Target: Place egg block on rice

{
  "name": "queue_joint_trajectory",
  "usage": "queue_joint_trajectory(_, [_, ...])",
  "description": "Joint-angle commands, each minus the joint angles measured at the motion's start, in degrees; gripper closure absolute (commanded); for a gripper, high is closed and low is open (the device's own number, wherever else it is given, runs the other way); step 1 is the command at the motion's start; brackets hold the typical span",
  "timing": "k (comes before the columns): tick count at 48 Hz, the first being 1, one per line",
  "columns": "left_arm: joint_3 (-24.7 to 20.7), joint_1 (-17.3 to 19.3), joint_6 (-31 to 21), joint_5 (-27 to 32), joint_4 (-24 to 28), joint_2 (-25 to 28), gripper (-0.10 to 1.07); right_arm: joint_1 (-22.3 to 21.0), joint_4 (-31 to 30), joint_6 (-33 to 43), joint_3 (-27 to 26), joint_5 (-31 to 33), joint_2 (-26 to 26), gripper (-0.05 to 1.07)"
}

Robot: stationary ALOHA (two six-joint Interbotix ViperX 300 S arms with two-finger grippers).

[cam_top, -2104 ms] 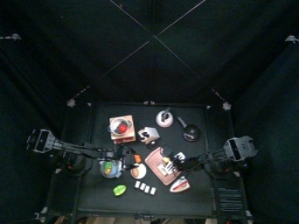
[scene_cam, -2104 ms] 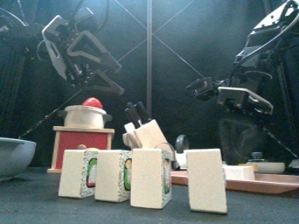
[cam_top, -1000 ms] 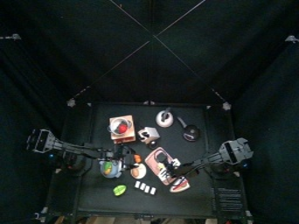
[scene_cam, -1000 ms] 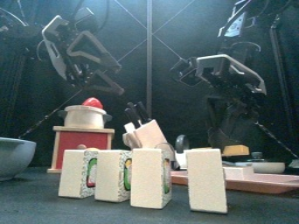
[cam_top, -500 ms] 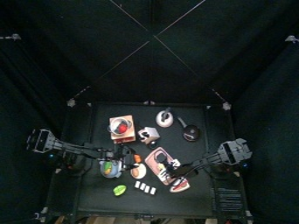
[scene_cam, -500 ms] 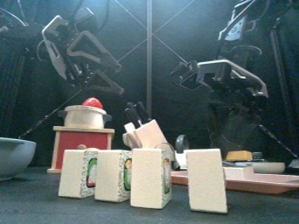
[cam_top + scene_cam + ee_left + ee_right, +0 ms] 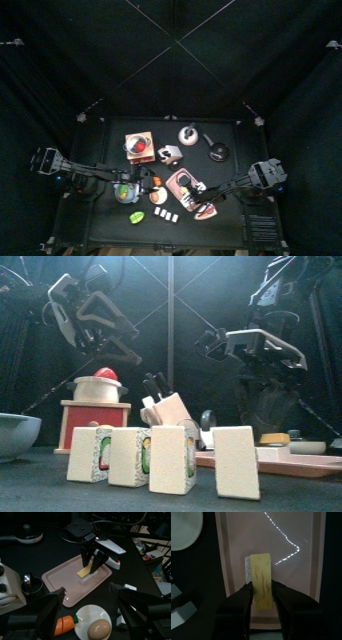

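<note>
Main worry here is the drop going crooked. The right gripper [image 7: 260,607] is pinching the egg block [image 7: 261,579], a yellow slab in the middle of the right wrist view, over the white rice [image 7: 248,568] on the pink tray [image 7: 298,587]. The rice only peeks out along one side of the block, so if the jaws let go off-centre it'll probably tip or slide onto the tray instead. The left gripper [image 7: 93,607] sits spread and empty at the bottom of its own view, above a plate [image 7: 90,619]. I can't read any brand or writing anywhere.
</note>
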Motion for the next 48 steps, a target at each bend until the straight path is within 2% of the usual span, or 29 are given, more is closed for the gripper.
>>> queue_joint_trajectory(1, [-0.6,0.1,0.0,-0.5,0.0,-0.5,-0.05,0.0,-0.1,0.1,-1.0,-0.1,-0.9,0.39])
queue_joint_trajectory(31, [-0.6,0.1,0.0,-0.5,0.0,-0.5,-0.05,0.0,-0.1,0.1,-0.9,-0.4,-0.5,0.37])
queue_joint_trajectory(48, [-0.6,0.1,0.0,-0.5,0.1,-0.6,-0.05,0.0,-0.1,0.0,-1.1,-0.4,-0.5,0.27])
